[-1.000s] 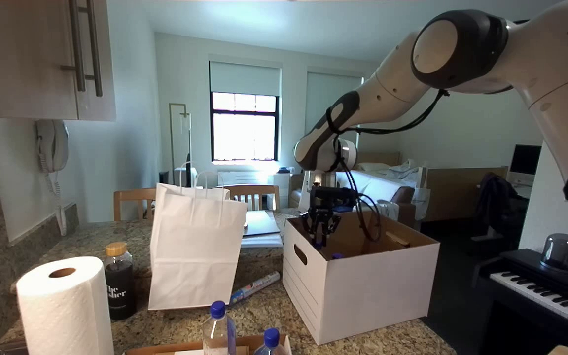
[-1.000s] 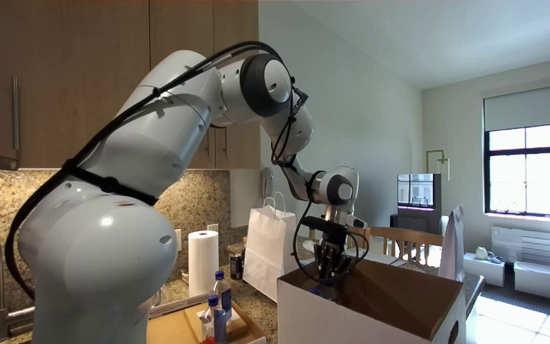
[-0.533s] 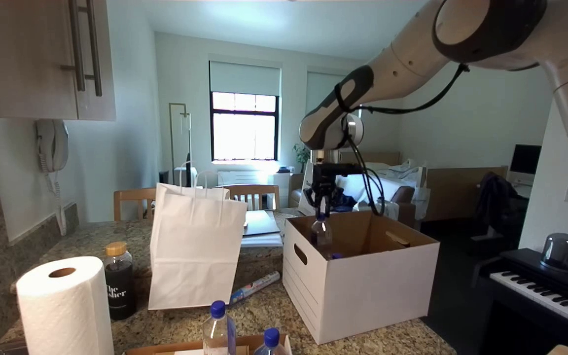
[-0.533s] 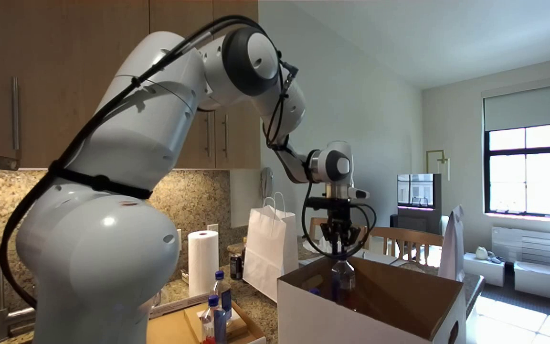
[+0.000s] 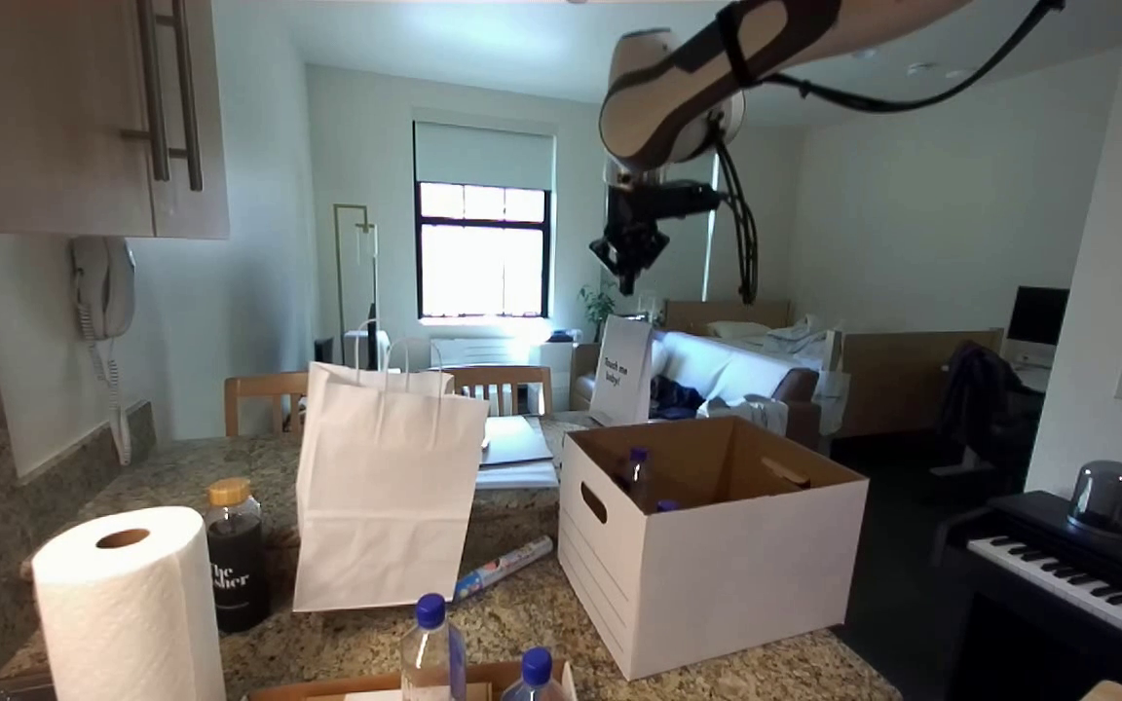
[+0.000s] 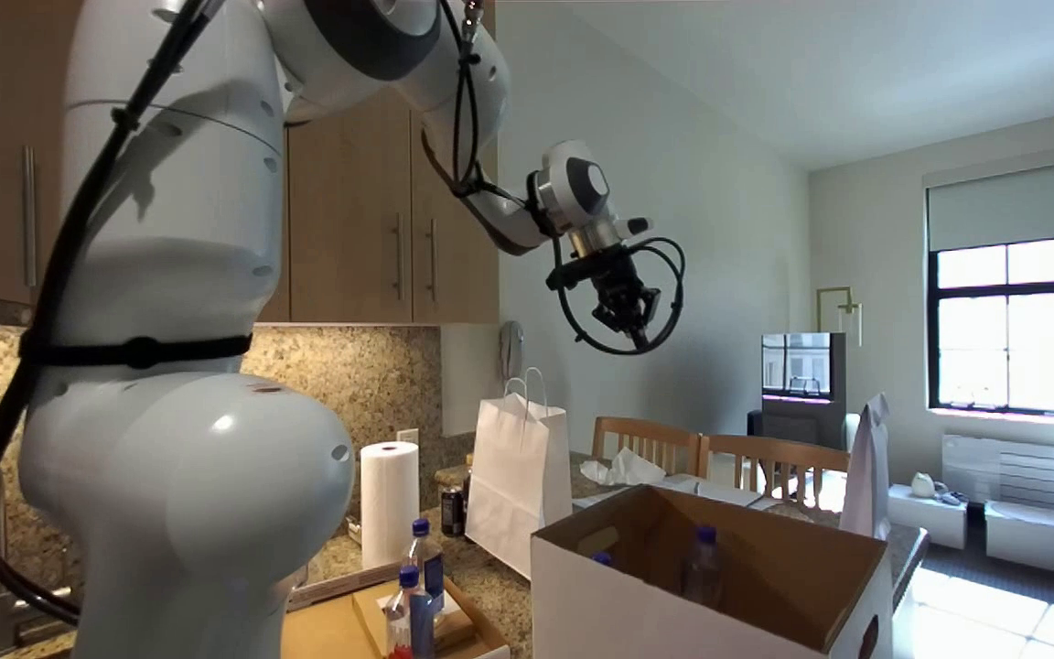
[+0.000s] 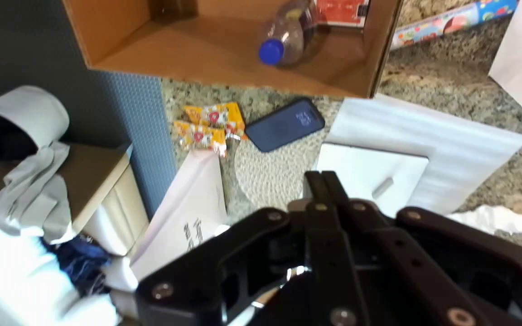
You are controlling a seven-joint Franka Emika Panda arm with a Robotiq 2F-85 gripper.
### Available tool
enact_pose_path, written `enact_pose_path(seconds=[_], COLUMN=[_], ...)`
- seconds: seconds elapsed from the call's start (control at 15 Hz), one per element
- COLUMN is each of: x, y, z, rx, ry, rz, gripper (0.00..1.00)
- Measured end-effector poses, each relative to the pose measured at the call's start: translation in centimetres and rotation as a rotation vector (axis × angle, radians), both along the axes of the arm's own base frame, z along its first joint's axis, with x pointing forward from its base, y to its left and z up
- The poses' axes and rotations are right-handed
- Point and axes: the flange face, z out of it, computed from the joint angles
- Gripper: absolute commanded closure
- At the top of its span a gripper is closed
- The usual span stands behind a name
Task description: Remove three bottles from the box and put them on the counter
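Tray [image 6: 317, 631]: two bottles [image 6: 410, 615] in there, over by its box-side edge;
Box [image 5: 746, 574]: one corner right at the edge of the worktop [image 5: 356, 638]; a blue cap [image 6: 602, 557] peeks over its near wall, by the corner closest to the bag [image 5: 391, 487];
Bottle [image 6: 704, 567]: inside the box by the far wall, about upright;
Feel: probably light, can't tell if it's full; thin springy plastic I reckon, slick sides, dents before it breaks;
Grab: I'd come straight down on the top or neck, narrow and stiff; the body might squash and slip;
Gripper [image 7: 324, 174]: well above the rim, fingers pressed together on nothing;
Wrist view only: flat red thing [image 7: 340, 11] down in the box; snacks [image 7: 202, 136] and a phone [image 7: 284, 125] just past the far edge;
Exterior views only: that lone cap plus the tray pair
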Motion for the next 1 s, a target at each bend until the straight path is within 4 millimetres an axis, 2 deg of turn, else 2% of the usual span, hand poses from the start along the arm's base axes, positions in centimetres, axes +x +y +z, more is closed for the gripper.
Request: enact_pose_path(seconds=[0.2, 0.27, 0.4, 0.53, 0.6, 0.73, 1.0], x=[-3.8, -5.4, -8.6, -11.1, -11.7, -12.3, -11.7], y=[4.9, 6.5, 9.1, 9.6, 9.0, 6.1, -3.1], z=[6.9, 9.0, 12.5, 14.3, 14.6, 13.9, 9.8], rx=[-0.078, -0.093, -0.108, -0.119, -0.124, -0.134, -0.051], ry=[-0.153, -0.199, -0.263, -0.283, -0.283, -0.251, -0.094], rz=[0.049, 0.064, 0.082, 0.079, 0.064, 0.01, -0.042], gripper=[0.96, 0.7, 0.68, 0.56, 0.51, 0.38, 0.12])
